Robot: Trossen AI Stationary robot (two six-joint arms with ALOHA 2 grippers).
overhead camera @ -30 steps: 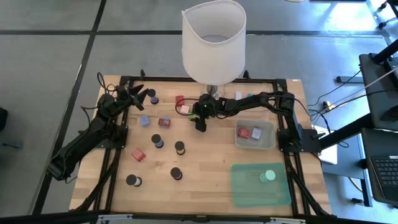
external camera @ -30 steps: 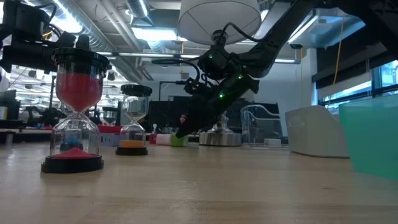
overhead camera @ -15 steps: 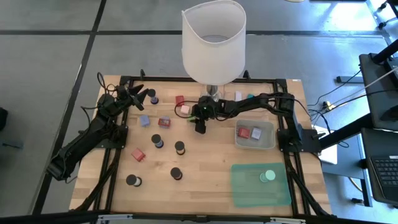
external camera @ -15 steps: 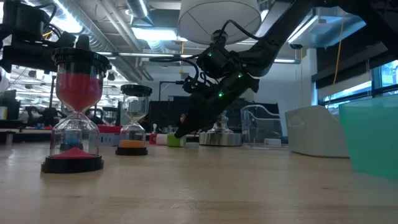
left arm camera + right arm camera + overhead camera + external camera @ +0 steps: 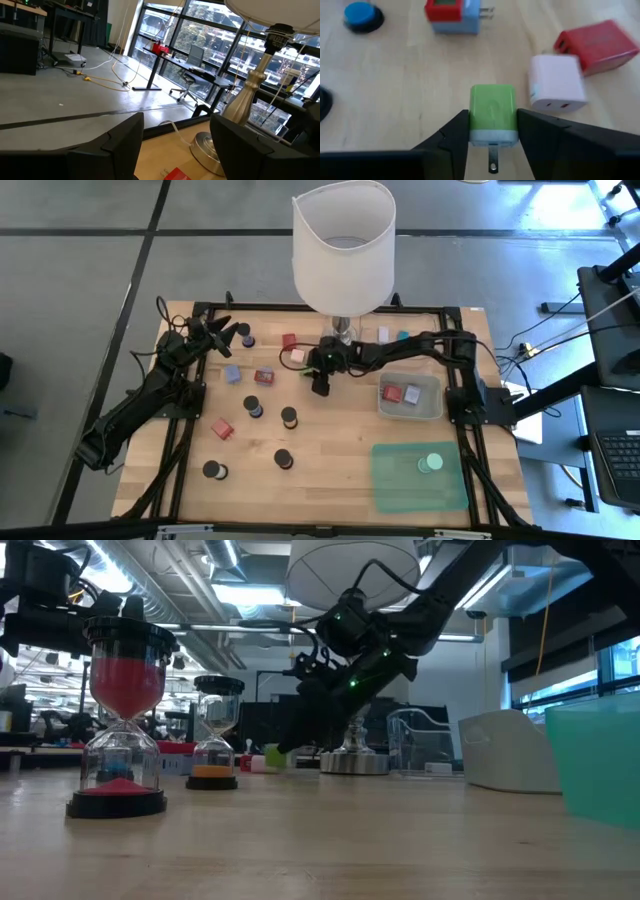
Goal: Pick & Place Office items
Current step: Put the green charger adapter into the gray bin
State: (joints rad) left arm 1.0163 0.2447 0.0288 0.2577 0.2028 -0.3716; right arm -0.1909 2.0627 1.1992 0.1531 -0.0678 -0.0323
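Progress looks early: two small red and pink blocks (image 5: 402, 393) sit in the clear plastic tray (image 5: 430, 409) on the right side of the wooden worktop (image 5: 330, 465), and one mint-green disc (image 5: 431, 463) lies on the translucent green mat (image 5: 400, 488); most items are still loose. The right pincer (image 5: 492, 131) is clenched on a small green plug-in charger block (image 5: 493, 116), prong pointing back toward the wrist, near the worktop's middle just in front of the lamp base (image 5: 340, 332); in the low view the block (image 5: 274, 756) hangs at the pincer tips, apparently just off the surface, so my read is a pick in hand with placing still to do. Left pincer (image 5: 222, 331) waits over the far left corner, fingers parted with nothing between them. Still out: pink charger block (image 5: 556, 83) and red block (image 5: 597, 45) just beside the held one, red-and-blue plug block (image 5: 452, 16), blue-topped round piece (image 5: 362, 16), plus black short cylinders (image 5: 289, 417) scattered over the left half. Obstacles: large white-shaded lamp (image 5: 343, 245) stands close behind the right arm, overhanging it; the pink block is near enough to get bumped. Red-sand hourglass (image 5: 119, 720) shows large in the low view.
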